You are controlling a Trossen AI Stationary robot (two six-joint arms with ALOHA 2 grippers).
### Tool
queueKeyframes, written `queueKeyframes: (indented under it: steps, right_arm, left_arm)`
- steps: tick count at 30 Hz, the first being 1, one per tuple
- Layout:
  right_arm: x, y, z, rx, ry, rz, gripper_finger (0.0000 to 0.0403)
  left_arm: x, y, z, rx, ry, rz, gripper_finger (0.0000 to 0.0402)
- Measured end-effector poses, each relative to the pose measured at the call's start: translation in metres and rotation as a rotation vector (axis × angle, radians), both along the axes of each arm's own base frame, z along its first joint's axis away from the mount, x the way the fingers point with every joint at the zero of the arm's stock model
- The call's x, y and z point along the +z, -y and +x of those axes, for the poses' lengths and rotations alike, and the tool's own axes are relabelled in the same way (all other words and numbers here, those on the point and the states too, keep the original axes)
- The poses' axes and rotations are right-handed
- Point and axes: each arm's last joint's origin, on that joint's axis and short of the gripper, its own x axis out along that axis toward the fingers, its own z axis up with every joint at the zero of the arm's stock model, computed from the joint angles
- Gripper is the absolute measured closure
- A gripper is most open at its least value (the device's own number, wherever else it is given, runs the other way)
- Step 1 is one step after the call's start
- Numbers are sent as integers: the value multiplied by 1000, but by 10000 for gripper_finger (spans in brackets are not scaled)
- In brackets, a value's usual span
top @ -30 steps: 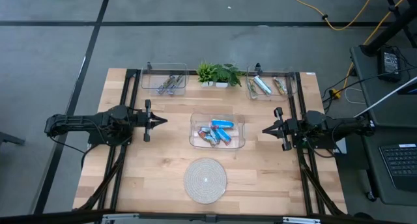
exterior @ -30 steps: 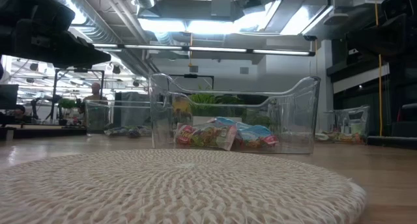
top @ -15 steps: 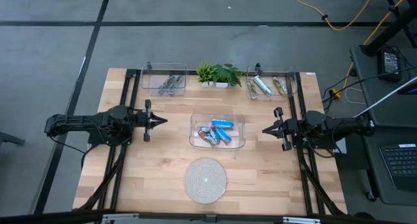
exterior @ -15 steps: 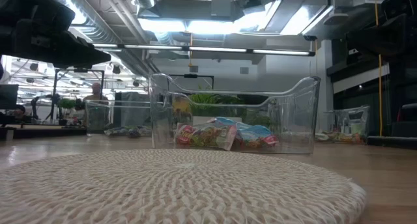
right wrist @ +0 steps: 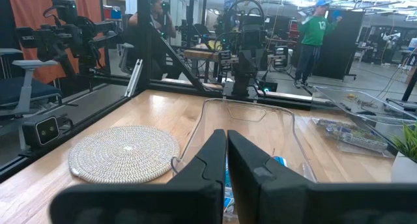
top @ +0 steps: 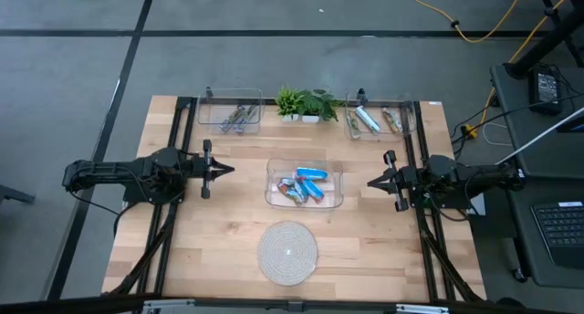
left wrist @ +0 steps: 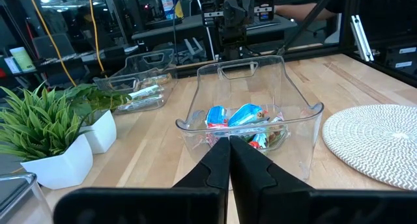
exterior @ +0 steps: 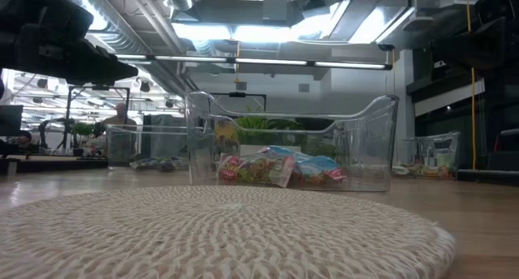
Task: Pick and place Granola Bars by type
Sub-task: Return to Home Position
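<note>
Several granola bars [top: 304, 185], bright blue and blue with orange print, lie in a clear bin [top: 330, 199] at the table's middle; they also show in the left wrist view [left wrist: 242, 116] and the low view [exterior: 280, 167]. Silvery-brown bars [top: 235, 119] lie in a clear bin at the far left. More bars [top: 368, 120] lie in a clear bin at the far right. My left gripper [top: 230, 169] hovers shut to the left of the middle bin, pointing level at it. On the bin's right, my right gripper [top: 370, 181] hovers shut, also pointing level at it. Neither touches anything.
A round woven mat [top: 287, 252] lies near the table's front edge, in front of the middle bin. A small green plant in a white pot [top: 307, 104] stands at the far edge between the two far bins. Black frame rails [top: 422, 232] run along both sides.
</note>
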Motion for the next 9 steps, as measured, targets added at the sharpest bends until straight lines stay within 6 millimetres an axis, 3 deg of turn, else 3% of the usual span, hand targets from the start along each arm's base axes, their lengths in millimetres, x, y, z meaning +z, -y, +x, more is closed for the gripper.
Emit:
queueKeyframes:
  steps: [9]
  right_arm:
    - [0,0,0,0,0,0,384]
  left_arm:
    - [0,0,0,0,0,0,399]
